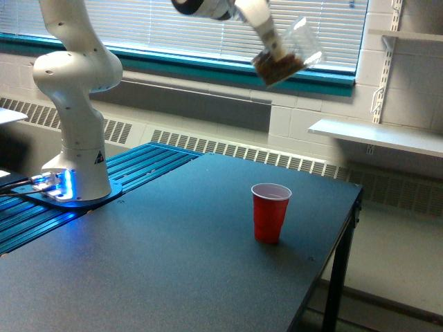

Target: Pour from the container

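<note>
High above the red cup (pixel 270 211), the gripper (pixel 266 38) clasps the tilted clear container (pixel 287 54), brown granules pooled in its lower end. The red cup's inside is hidden; the gripper's fingers are blurred.

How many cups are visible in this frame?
2. A red cup stands on the table; a clear cup with brown granules is held tilted by the hand above it.

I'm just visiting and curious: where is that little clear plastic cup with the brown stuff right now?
In the exterior view the small clear plastic cup of brown granules hangs tilted in the claw, high against the window blinds, above the red plastic cup.
</note>
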Controlling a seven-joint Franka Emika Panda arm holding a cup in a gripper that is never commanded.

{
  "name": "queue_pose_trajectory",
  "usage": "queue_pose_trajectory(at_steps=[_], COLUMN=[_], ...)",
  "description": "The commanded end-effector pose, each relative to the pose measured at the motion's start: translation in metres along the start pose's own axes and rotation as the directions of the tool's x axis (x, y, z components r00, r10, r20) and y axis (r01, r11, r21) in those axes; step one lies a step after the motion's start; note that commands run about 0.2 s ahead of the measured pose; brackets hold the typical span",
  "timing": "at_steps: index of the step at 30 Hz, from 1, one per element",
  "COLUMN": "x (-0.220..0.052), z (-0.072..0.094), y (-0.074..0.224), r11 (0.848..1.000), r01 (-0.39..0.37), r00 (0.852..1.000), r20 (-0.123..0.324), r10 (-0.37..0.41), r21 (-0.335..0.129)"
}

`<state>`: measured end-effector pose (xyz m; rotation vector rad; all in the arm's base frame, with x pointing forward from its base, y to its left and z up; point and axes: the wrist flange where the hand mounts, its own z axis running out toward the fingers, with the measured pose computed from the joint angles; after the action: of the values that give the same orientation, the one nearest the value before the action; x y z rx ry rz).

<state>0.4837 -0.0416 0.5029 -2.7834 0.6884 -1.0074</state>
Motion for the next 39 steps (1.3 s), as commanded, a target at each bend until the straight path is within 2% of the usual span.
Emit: queue_pose_trajectory(at_steps=[1,9,22,39], x=[-0.017,-0.039,-0.078,-0.106], z=[0.003,0.015,0.039,0.06], y=[0.001,0.008,0.026,0.031], r11=[0.998,0.995,0.994,0.984], r01=[0.06,0.095,0.096,0.139], r00=[0.998,0.995,0.989,0.977], r20=[0.012,0.044,0.117,0.177], r10=[-0.06,-0.094,-0.089,-0.118], r21=[-0.008,-0.033,-0.059,-0.112])
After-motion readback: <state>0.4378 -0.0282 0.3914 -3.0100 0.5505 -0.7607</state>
